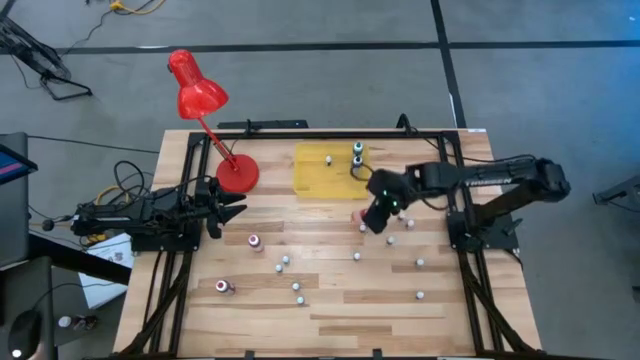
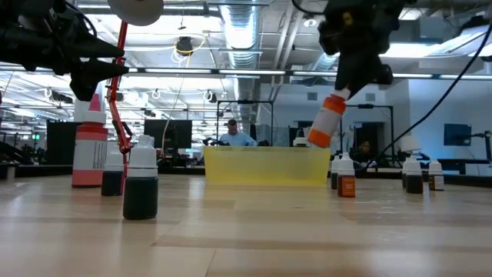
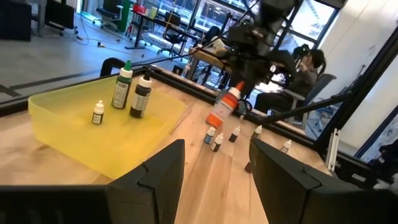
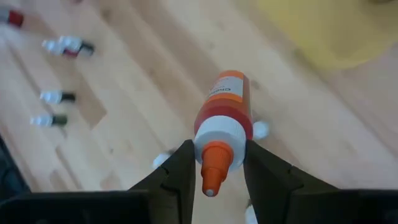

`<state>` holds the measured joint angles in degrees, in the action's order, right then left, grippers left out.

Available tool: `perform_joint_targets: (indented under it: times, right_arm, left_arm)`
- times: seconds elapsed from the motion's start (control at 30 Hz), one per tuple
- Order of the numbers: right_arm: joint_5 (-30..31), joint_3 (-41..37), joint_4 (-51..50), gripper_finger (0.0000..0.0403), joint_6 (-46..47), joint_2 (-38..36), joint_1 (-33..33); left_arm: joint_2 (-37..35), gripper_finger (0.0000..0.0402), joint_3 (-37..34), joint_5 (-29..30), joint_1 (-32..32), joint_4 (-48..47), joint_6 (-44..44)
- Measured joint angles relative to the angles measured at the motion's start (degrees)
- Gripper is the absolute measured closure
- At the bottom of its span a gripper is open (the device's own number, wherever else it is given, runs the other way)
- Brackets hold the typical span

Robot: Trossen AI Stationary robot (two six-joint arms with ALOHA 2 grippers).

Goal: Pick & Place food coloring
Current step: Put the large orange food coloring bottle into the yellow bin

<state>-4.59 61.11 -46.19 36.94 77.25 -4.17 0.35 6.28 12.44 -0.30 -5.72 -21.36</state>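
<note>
My right gripper [image 1: 378, 216] hangs over the middle of the table, just near of the yellow tray [image 1: 318, 178], shut on an orange food coloring bottle [image 2: 326, 121] with a white cap and orange nozzle. Three bottles [image 3: 130, 93] stand upright in the tray. Several tiny bottles lie scattered on the wood, such as one red [image 1: 255, 242] and one pale [image 1: 357, 257]. My left gripper [image 1: 236, 206] waits at the table's left side beside the lamp base, open, nothing between its fingers. My right gripper pinches the orange bottle by its white cap [image 4: 217, 133] between the two fingers [image 4: 179, 169], one on each side. The fingers come from above, slanting down. The bottle hangs tilted below them [image 2: 326, 121], bottom end lowest, lifted clear of the table.
A red desk lamp [image 1: 198, 94] stands on its round base [image 1: 238, 173] at the far left of the table. More bottles stand near the right side [image 1: 420, 264] and near left [image 1: 222, 287]. Black frame rails [image 1: 470, 240] run along both sides.
</note>
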Motion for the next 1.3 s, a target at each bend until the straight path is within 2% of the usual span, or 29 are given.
perform_joint_targets:
  times: [0.3,0.53,0.7,0.87,0.97,1.3]
  right_arm:
    - [0.6,5.5,0.0,0.0294,-7.3,0.0,-7.0]
    - [1.5,6.4,0.0,0.0294,-7.6,1.2,-11.3]
    - [0.2,7.9,-2.2,0.0294,-10.2,7.1,-14.0]
    - [1.2,14.6,-9.9,0.0294,-14.5,14.3,-15.5]
    - [3.0,17.9,-12.2,0.0294,-16.4,18.0,-15.8]
    - [3.1,24.1,-20.1,0.0294,-19.2,27.1,-16.2]
  left_arm:
    - [0.0,0.0228,0.0,0.3,0.0,0.0,2.1]
    - [0.0,0.0228,0.0,0.3,0.0,0.0,2.1]
    - [0.0,0.0228,0.0,0.4,0.0,0.0,2.1]
    - [0.0,0.0228,0.0,0.4,0.0,0.0,2.1]
    - [0.0,0.0228,0.0,0.4,0.0,0.0,2.1]
    - [0.0,0.0228,0.0,0.4,0.0,-1.5,3.8]
